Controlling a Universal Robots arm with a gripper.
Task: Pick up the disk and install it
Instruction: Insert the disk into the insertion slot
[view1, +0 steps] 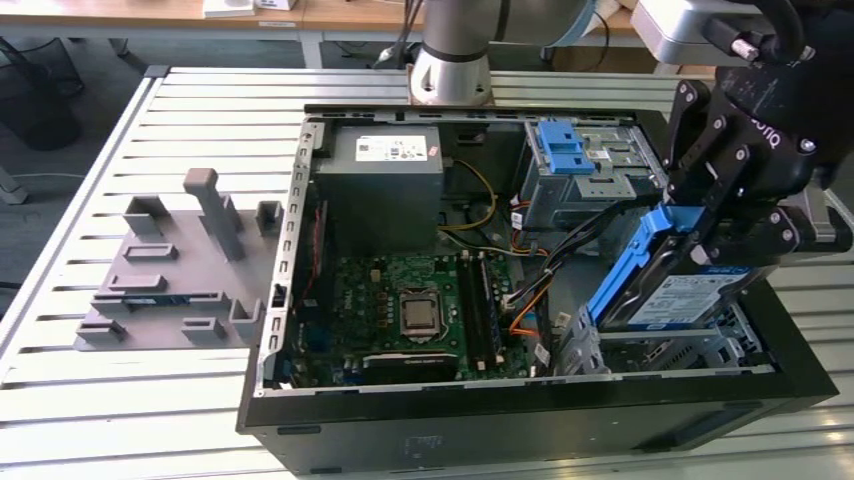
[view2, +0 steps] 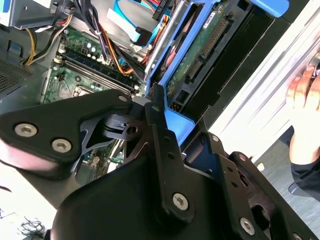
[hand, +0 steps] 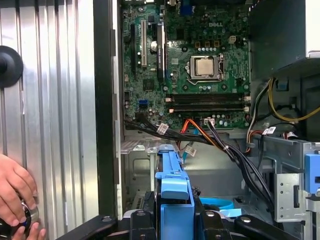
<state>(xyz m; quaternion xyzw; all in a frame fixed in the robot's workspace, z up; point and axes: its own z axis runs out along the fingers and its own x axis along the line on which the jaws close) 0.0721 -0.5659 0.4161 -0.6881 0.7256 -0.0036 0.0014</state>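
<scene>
Gripper (view1: 714, 248) jaws clamped on the disk (view1: 674, 300), which is held tilted just above the drive bay (view1: 667, 345), inside the case (view1: 534, 425), exterior view's right; not seated

1. You have a white sticker (view1: 391, 150) on the grey metal power-supply box (view1: 380, 190); its print is too fine to read.
2. The blue-and-white label (view1: 687, 300) on the silver hard drive in its blue plastic carrier (view1: 657, 290) is likewise illegible.
3. Small white lettering (hand: 234, 23) sits on the green motherboard (hand: 220, 37).
</scene>
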